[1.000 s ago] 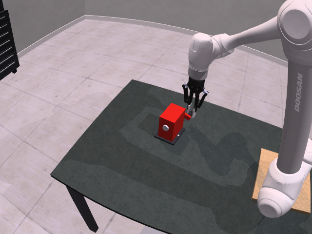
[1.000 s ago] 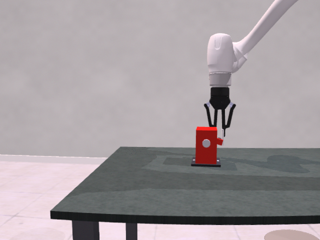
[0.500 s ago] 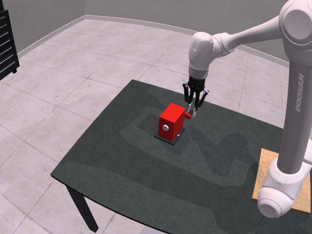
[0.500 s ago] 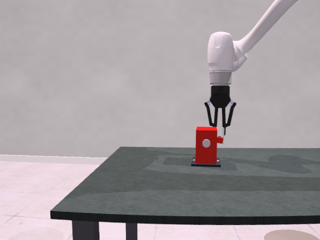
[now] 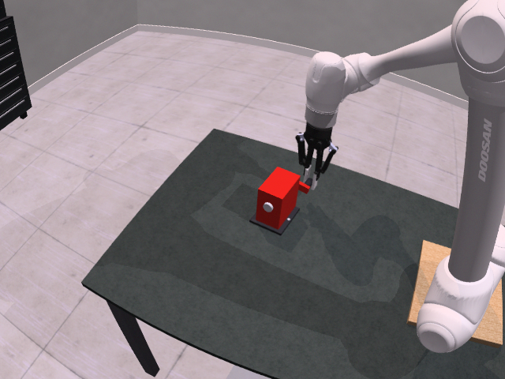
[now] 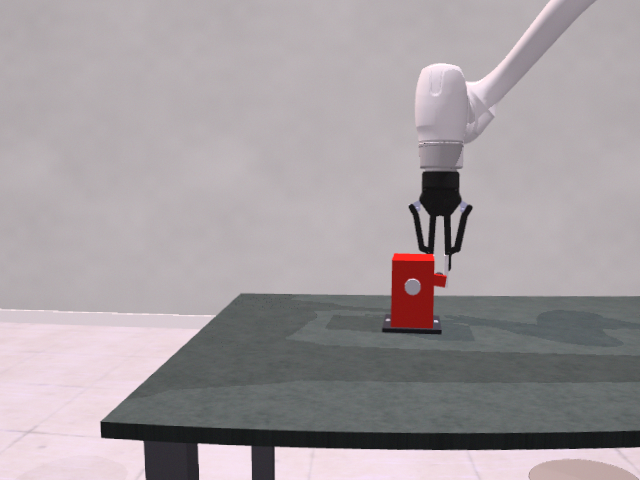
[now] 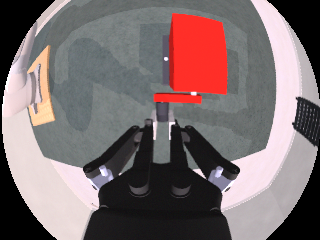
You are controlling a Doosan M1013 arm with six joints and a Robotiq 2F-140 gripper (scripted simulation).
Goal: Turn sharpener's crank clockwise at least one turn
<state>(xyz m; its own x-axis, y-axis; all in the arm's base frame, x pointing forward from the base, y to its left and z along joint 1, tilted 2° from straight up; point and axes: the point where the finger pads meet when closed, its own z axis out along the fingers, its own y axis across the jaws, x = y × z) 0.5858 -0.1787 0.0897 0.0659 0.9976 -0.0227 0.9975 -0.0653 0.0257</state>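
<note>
The red box-shaped pencil sharpener [image 5: 277, 197] stands on a dark base plate on the table; it also shows in the exterior view [image 6: 412, 290] and the wrist view [image 7: 198, 54]. Its red crank arm [image 5: 304, 186] sticks out sideways from the far end, roughly level, and shows in the exterior view [image 6: 439, 279] and the wrist view [image 7: 178, 98]. My gripper [image 5: 310, 179] hangs straight down over the end of the crank and is shut on the dark grey crank knob [image 7: 163, 115]. It also shows in the exterior view [image 6: 444, 268]. The knob is mostly hidden by the fingers.
The arm's base stands on a wooden block [image 5: 456, 294] at the table's right edge. A black drawer cabinet [image 5: 12, 65] stands on the floor at the far left. The table's front edge [image 6: 361, 439] is near the exterior view.
</note>
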